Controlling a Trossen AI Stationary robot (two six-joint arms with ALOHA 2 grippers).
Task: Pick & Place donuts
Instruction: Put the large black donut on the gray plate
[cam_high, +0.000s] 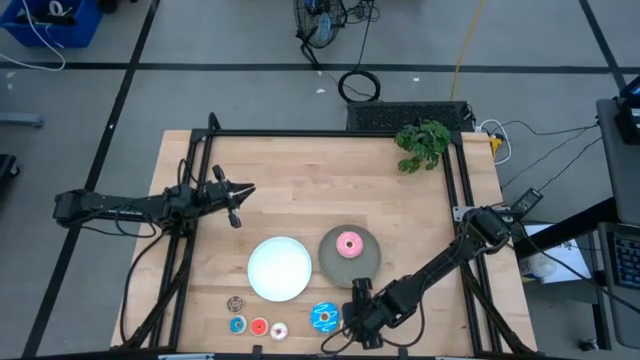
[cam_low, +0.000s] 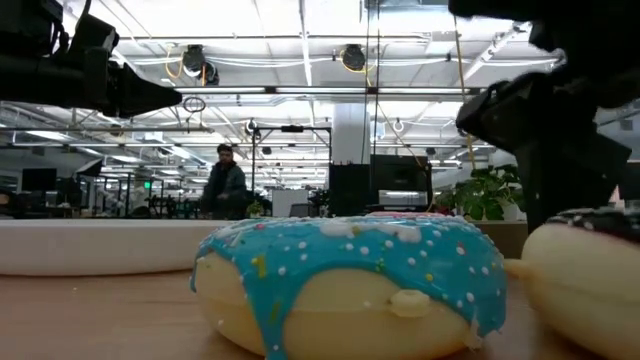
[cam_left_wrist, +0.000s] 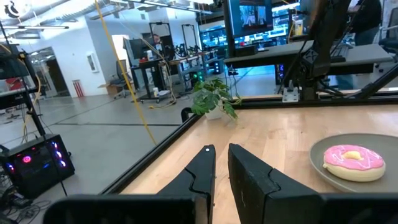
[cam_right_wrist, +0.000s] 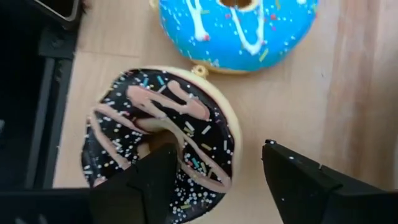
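We note the left gripper (cam_high: 246, 189) at nine o'clock, fingers nearly closed on nothing. The white plate (cam_high: 280, 268) holds nothing; the grey plate (cam_high: 349, 253) holds one pink donut (cam_high: 349, 244). Four tiny rings (cam_high: 257, 322) and a glossy blue donut (cam_high: 324, 316) lie at six o'clock. The right gripper (cam_right_wrist: 217, 168) straddles the sprinkled brown donut (cam_right_wrist: 161, 149), jaws spread.

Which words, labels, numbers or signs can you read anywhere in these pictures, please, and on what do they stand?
None can be read.
The pink donut, blue sprinkled donut and dark brown drizzled donut carry only icing and sprinkles, no lettering.
The screens in the room behind the table glow, but anything on them is too blurred to read.
The white plate and grey plate are plain.
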